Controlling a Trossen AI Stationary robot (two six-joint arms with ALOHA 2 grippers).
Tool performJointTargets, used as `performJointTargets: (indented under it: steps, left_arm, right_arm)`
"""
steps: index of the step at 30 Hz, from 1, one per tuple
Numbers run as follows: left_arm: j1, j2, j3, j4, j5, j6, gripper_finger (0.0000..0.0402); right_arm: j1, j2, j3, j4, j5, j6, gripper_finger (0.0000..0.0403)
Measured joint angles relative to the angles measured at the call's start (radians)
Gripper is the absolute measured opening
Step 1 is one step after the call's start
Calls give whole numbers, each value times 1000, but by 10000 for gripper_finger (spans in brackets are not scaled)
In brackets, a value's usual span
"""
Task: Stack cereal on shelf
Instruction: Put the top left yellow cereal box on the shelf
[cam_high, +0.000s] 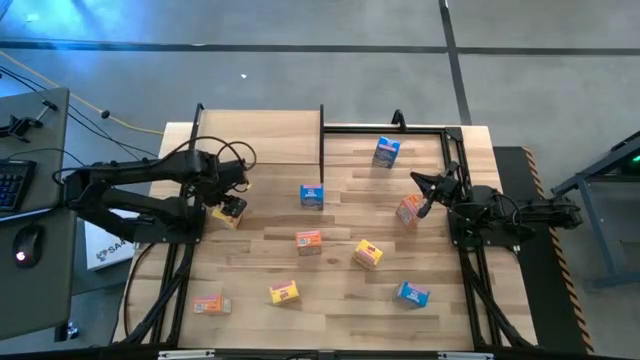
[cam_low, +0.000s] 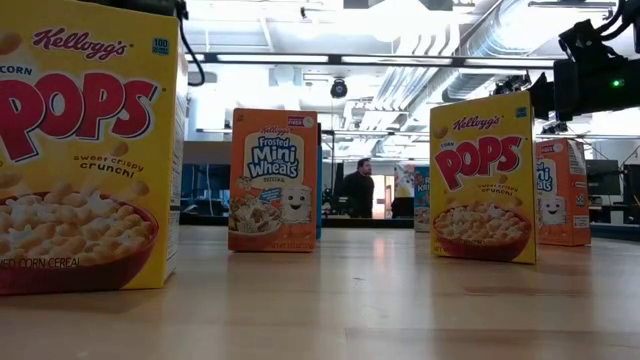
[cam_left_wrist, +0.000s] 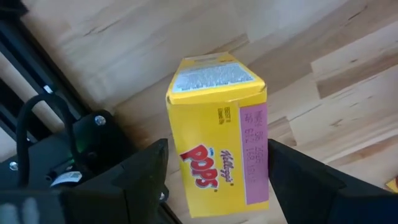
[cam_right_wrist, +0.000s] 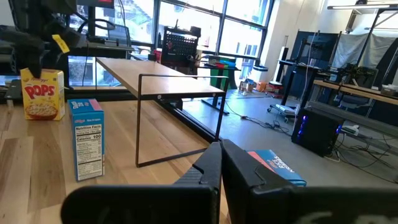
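My left gripper (cam_high: 229, 207) (cam_left_wrist: 217, 171) reaches down over a yellow Pops cereal box (cam_high: 228, 216) (cam_left_wrist: 217, 143) near the table's left edge, in front of the shelf, with one finger on each side of the box. The shelf (cam_high: 260, 145) (cam_right_wrist: 155, 71) is a light-wood board on thin black posts at the far left. My right gripper (cam_high: 424, 195) (cam_right_wrist: 221, 165) is shut and hovers above an orange cereal box (cam_high: 408, 210) on the right. Several more cereal boxes stand on their bases on the tabletop. My left gripper has the yellow Pops box between its two fingers (cam_left_wrist: 152, 168), which are still open on opposite sides (cam_left_wrist: 255, 155) of it. It comes from above, pointing down. In the right wrist view the box (cam_right_wrist: 43, 93) stands upright under it, seemingly with its base on the table.
Blue boxes stand at mid-table (cam_high: 312, 195), far right under the black frame (cam_high: 387, 150) and near right (cam_high: 411, 293). Orange (cam_high: 308, 240) (cam_high: 210, 304) and yellow (cam_high: 367, 253) (cam_high: 283, 292) boxes dot the near half. A person (cam_low: 358, 190) stands far behind the table.
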Motion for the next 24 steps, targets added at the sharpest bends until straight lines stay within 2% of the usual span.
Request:
performJointTargets:
  steps: [13,17,24]
  left_arm:
    - [-5,0,12,-7,5,71,153]
    - [-4,0,102,-13,21,174,140]
    - [3,14,368,-98,17,438,135]
  right_arm:
    - [0,0,0,0,0,0,0]
    - [0,0,0,0,0,0,0]
    - [0,0,0,0,0,0,0]
